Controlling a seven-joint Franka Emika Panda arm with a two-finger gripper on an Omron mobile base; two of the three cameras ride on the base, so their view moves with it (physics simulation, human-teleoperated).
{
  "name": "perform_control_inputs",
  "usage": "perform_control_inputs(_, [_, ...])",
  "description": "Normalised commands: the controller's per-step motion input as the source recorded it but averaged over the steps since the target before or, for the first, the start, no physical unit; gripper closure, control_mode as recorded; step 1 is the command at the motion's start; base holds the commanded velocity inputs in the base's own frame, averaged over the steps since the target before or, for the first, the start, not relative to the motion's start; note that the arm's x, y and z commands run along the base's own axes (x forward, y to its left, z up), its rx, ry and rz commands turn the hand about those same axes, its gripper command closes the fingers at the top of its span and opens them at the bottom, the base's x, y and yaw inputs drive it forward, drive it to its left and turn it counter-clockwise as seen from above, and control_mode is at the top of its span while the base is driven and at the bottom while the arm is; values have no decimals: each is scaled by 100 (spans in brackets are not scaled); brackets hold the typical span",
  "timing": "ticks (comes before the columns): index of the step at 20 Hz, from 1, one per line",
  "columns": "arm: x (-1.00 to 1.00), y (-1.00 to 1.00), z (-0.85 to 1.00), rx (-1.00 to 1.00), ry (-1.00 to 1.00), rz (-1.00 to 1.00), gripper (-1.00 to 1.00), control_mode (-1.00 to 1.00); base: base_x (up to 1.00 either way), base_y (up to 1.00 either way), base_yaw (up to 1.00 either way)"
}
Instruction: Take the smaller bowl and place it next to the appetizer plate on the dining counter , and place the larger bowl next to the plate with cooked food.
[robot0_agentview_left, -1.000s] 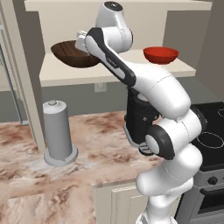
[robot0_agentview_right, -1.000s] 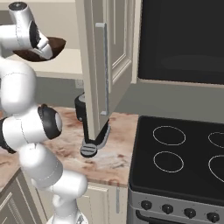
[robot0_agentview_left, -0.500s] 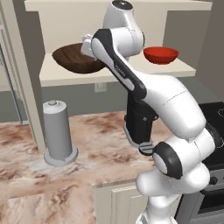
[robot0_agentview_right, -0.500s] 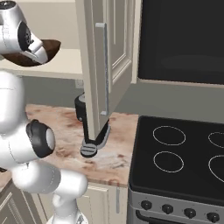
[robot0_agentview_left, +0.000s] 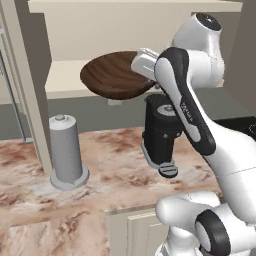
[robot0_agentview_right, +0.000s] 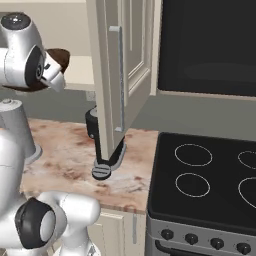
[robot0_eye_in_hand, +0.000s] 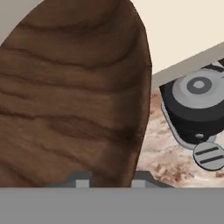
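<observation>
1. Two-finger gripper (robot0_eye_in_hand: 108, 180) clenched on the near rim of the wide, shallow dark brown wooden bowl (robot0_agentview_left: 115, 75), with one dark fingertip (robot0_eye_in_hand: 78, 180) on either side of the wall
2. Bowl at the front edge of the pale cabinet shelf (robot0_agentview_left: 62, 80), tilted and overhanging the lip, well above the pinkish veined marble worktop (robot0_agentview_left: 105, 185); cannot tell whether any part of it rests on the shelf
3. Handling, as a judgement: stiff, not fragile, probably light to middling for wood, but broad, so a strong lever on a grip taken at one edge. Smooth grained finish, likely to slip or swing between narrow pads
4. Best hold: the thin rim, pinched inside and outside, as deep over the wall as the fingers allow. Slow carrying and a level wrist advised, to keep the far side from sagging
5. Count: one wooden bowl, one grey upright cylinder on a round foot (robot0_agentview_left: 65, 150), one black countertop appliance (robot0_agentview_left: 160, 130) just below the bowl, two open beige cabinet doors (robot0_agentview_right: 122, 75), one black stove top (robot0_agentview_right: 200, 200) with four ring marks in sight — two whole, two cut off by the frame
</observation>
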Motion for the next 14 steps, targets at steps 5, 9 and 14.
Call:
perform_control_inputs(5, [-100,-72,0,5,-2,2,100,-100,0,0,0])
perform_control_inputs(9, [-89,-25,-2,0,-15,0,100,-100,0,0,0])
perform_control_inputs(14, [-71,-14,-17,0,-10,-8,100,-100,0,0,0])
